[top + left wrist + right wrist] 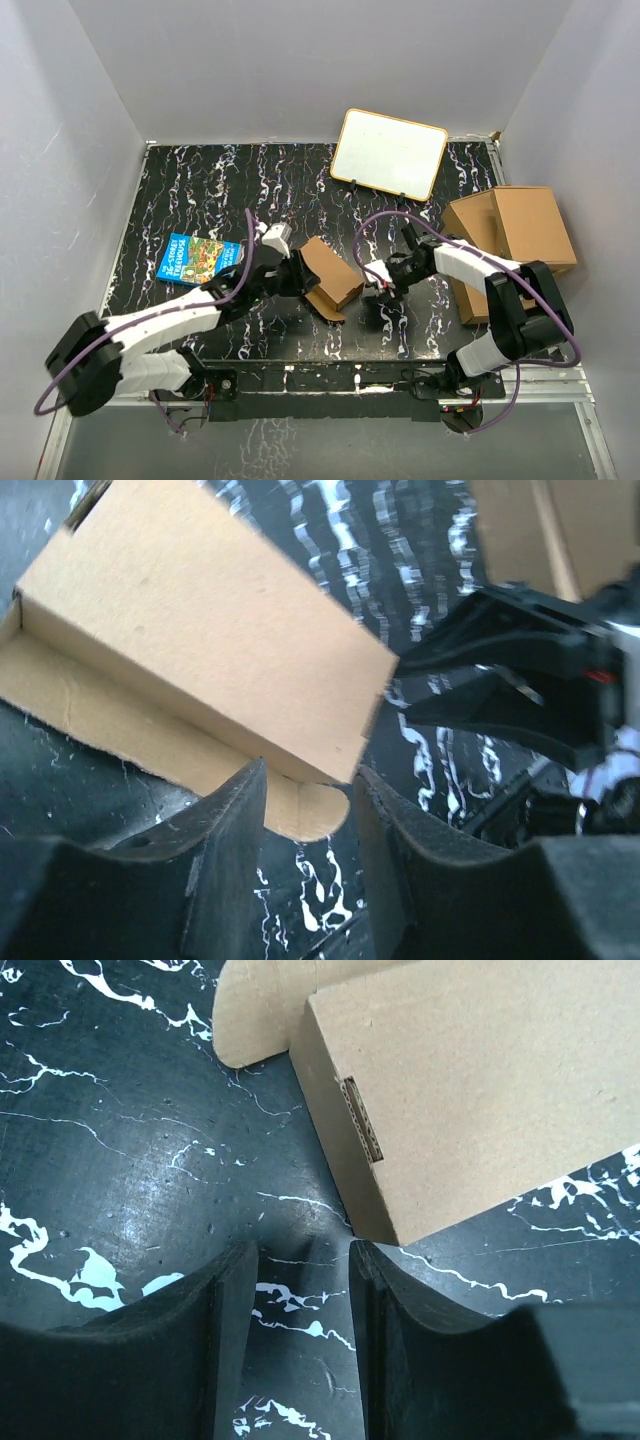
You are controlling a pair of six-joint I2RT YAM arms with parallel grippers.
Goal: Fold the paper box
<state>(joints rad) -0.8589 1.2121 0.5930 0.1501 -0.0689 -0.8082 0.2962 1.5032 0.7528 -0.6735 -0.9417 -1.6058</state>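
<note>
Paper box (332, 273): found on the black marbled table (180, 190), partly folded. One broad panel stood tilted above a lower flap, and a rounded tab (305, 815) projected from the flap's end. All positions below were taken from the box.

Left pincer (298, 272): close against the box's left side. Its jaws stood apart. In the left wrist view the rounded tab showed in the gap between them, seen flat-on rather than pinched. Whether either finger touched the cardboard could not be told.

Right pincer (380, 282): just beside the box's right side, low over the table. Its jaws stood apart, with only table surface between them and nothing held. One corner of the box lay just past the tip of one finger (400, 1350); contact there could not be confirmed.

Other items: a blue picture book (198, 258) lay flat, well to the left of the box. A white board (388, 152) stood propped beyond the box and a little to its right. A stack of larger cardboard boxes (510, 240) stood to the right of the box, past the right pincer.
</note>
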